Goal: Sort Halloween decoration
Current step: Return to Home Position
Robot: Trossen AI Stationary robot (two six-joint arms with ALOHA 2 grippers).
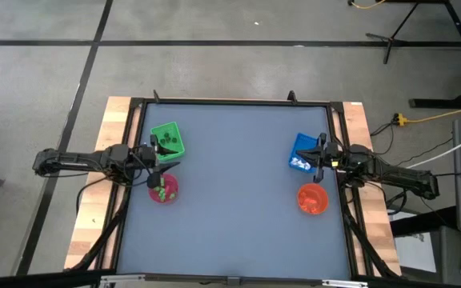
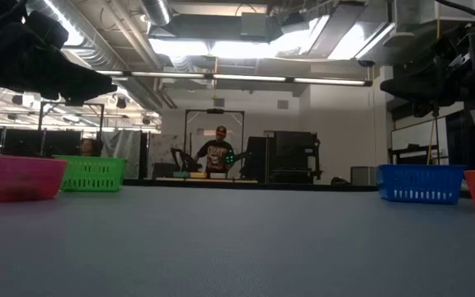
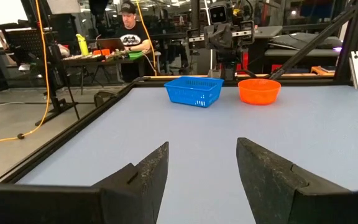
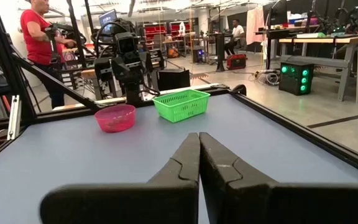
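Observation:
The Halloween decoration lies sorted in containers: dark figures point(image 1: 169, 143) in the green tray point(image 1: 157, 134), green ones point(image 1: 162, 190) in the pink bowl point(image 1: 172, 194), white ones point(image 1: 298, 162) in the blue tray point(image 1: 304, 142). The orange bowl point(image 1: 311, 199) stands near the blue tray; what it holds I cannot make out. My left gripper point(image 3: 201, 163) hovers open at the table's left edge, between green tray and pink bowl, with nothing between its fingers. At the right edge my right gripper point(image 4: 199, 155) hangs shut and holds nothing, over the blue tray.
The wide middle of the grey-blue table point(image 1: 238, 200) lies bare between the two pairs of containers. A black frame point(image 1: 230, 102) runs round the table. People stand at benches in the room beyond.

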